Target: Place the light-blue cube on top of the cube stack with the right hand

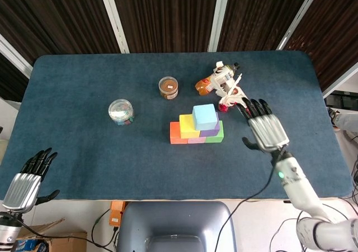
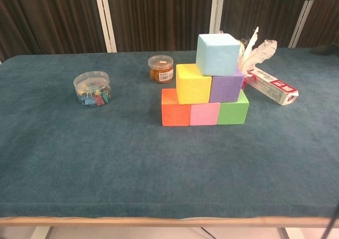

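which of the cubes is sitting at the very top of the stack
The light-blue cube: it alone forms the top layer, resting on the yellow cube and purple cube.

Little can be read here. The long white box [image 2: 271, 85] lying on the table [image 2: 159, 165] to the right of the cubes has red markings on its side, too small to make out as letters. The amber jar [image 2: 161, 68] wears a pale label, its print illegible.
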